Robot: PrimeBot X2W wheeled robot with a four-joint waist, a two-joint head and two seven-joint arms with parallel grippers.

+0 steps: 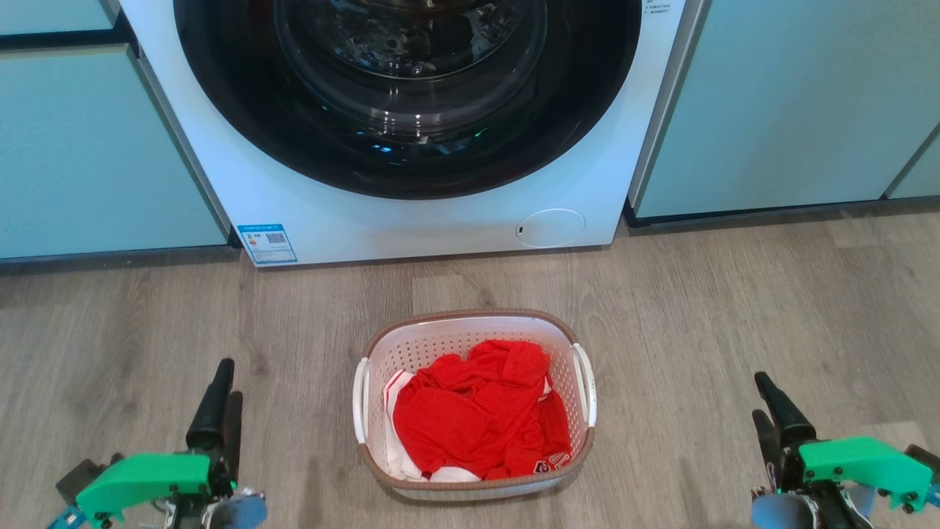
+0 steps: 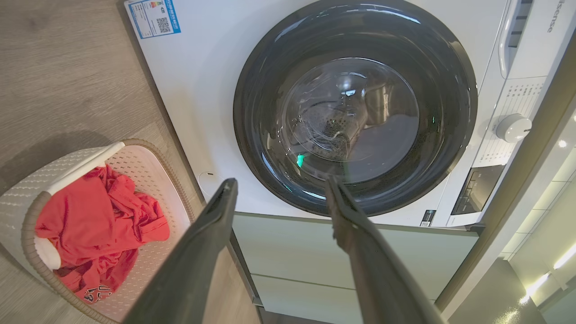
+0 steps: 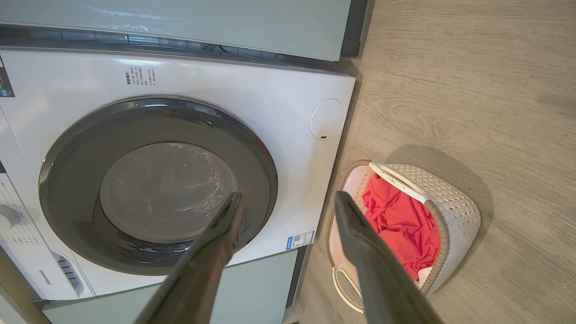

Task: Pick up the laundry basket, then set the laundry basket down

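- upright, laundry basket point(image 1: 470, 316) sits just before the washing machine point(image 1: 440, 220), long axis seemingly along its front.
- white perforated plastic, rounded corners, brown woven rim.
- left gripper point(image 2: 282, 182), right gripper point(image 3: 290, 195): jaws parted, empty.

Holds the left gripper point(image 1: 229, 382) open, with its two long dark fingers point(image 2: 198, 252) spread wide and a clear gap between the jaws. Holds the right gripper point(image 1: 760, 395) open the same way, fingers point(image 3: 373, 270) wide apart. Points both straight ahead, with a green cover point(image 1: 143, 477) behind each pair of jaws.
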